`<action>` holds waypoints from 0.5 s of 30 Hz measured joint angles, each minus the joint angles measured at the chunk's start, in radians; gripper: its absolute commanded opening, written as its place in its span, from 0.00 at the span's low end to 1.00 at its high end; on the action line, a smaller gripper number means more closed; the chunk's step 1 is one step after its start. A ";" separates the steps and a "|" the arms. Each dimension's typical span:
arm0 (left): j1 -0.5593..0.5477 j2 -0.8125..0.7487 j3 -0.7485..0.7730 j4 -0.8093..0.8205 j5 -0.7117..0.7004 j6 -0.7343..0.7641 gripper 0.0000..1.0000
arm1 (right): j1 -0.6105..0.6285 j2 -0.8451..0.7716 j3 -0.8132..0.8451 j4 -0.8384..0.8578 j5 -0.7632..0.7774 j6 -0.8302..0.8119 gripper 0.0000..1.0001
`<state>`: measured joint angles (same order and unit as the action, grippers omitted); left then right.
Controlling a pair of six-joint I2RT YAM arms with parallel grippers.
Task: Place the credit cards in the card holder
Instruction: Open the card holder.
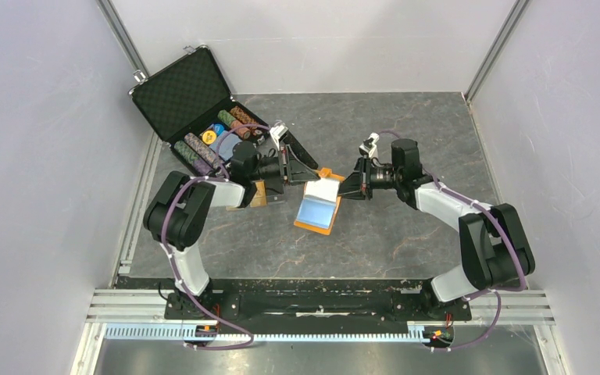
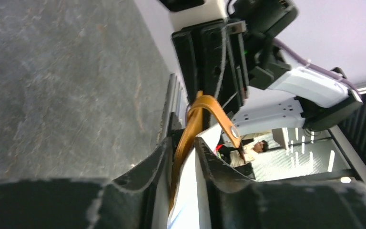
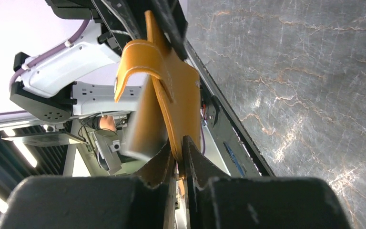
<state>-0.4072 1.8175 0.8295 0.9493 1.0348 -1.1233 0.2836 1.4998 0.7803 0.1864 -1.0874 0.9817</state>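
Observation:
The orange card holder point(image 1: 318, 209) is open, its light blue lining facing up, and is held by my right gripper over the middle of the table. My left gripper point(image 1: 311, 178) is closing on its upper left edge; in the left wrist view my left gripper point(image 2: 187, 149) is closing on the orange leather and pale lining point(image 2: 186, 191), with the snap strap point(image 2: 225, 121) beyond. My right gripper point(image 1: 343, 187) is shut on the upper right edge; in the right wrist view my right gripper point(image 3: 178, 149) pinches the orange flap point(image 3: 176, 90). A gold-tan card point(image 1: 260, 196) lies on the table, partly hidden under the left arm.
A big black foam-lined case point(image 1: 178, 92) stands open at the back left with rows of poker chips point(image 1: 217, 139) in it. White walls close in the dark marbled table point(image 1: 406, 242) on three sides.

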 measured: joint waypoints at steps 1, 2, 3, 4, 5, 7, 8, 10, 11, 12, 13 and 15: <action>0.002 0.023 -0.001 0.088 0.000 -0.061 0.17 | -0.001 -0.001 -0.008 0.005 0.000 -0.001 0.19; 0.004 0.039 -0.001 0.149 0.000 -0.107 0.12 | -0.001 -0.001 -0.012 0.007 0.000 -0.001 0.24; 0.004 0.051 -0.002 0.193 0.000 -0.143 0.07 | 0.000 -0.001 -0.015 0.008 0.000 -0.002 0.29; 0.004 0.059 -0.002 0.238 0.003 -0.175 0.04 | 0.000 -0.001 -0.019 0.008 0.001 -0.005 0.35; 0.003 0.063 -0.002 0.273 0.006 -0.203 0.02 | 0.000 -0.002 -0.022 0.007 0.002 -0.008 0.40; 0.004 0.064 -0.002 0.327 0.011 -0.240 0.02 | 0.000 -0.005 -0.023 -0.001 0.008 -0.023 0.49; 0.004 0.064 -0.002 0.340 0.012 -0.246 0.02 | -0.001 -0.010 -0.023 -0.011 0.014 -0.038 0.54; 0.008 0.058 -0.002 0.332 0.013 -0.248 0.02 | -0.005 -0.021 -0.018 -0.053 0.030 -0.081 0.64; 0.009 0.051 -0.003 0.318 0.013 -0.246 0.02 | -0.007 -0.023 -0.011 -0.082 0.039 -0.108 0.68; 0.011 0.035 -0.004 0.284 0.013 -0.236 0.02 | -0.010 -0.024 0.000 -0.121 0.049 -0.141 0.72; 0.014 0.014 -0.006 0.244 0.013 -0.218 0.02 | -0.015 -0.024 0.017 -0.165 0.061 -0.177 0.74; 0.019 -0.042 -0.006 0.126 0.009 -0.148 0.02 | -0.027 -0.026 0.055 -0.253 0.092 -0.253 0.80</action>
<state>-0.3878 1.7756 0.8230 1.0748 1.0435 -1.2716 0.2565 1.4734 0.8356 -0.0662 -0.9955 0.7292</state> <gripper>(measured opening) 0.046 0.726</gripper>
